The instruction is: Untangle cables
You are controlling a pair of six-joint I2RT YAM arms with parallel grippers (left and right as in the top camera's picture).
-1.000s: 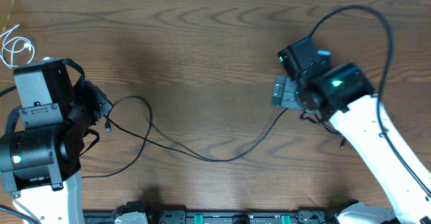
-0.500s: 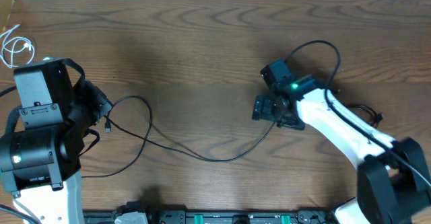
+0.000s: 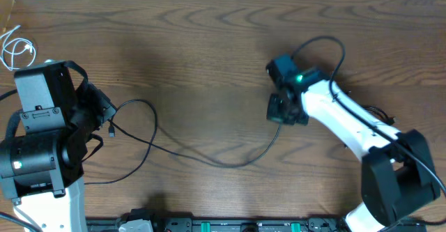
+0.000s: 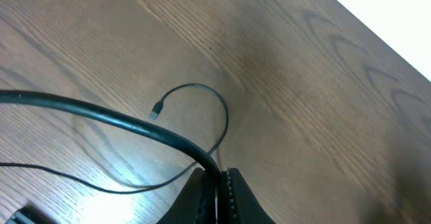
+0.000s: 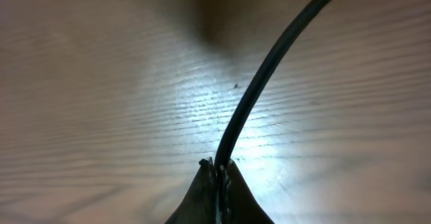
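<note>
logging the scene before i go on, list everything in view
table: 1, dark brown wood, under everything
black cable: 2 told apart, black, crossing left of centre, one running right to the right gripper
white cable: 1, white, coiled at far left edge
left arm, right arm: 1 each, black and white, either side
left gripper: 1, black, shut on a black cable
right gripper: 1, black, shut on a black cable

Overhead cam: high over table (image 3: 209,30), straight down. L wrist: oblique, off table. R wrist: v close to table. Overhead + L share black cable (image 3: 156,125) loop.
</note>
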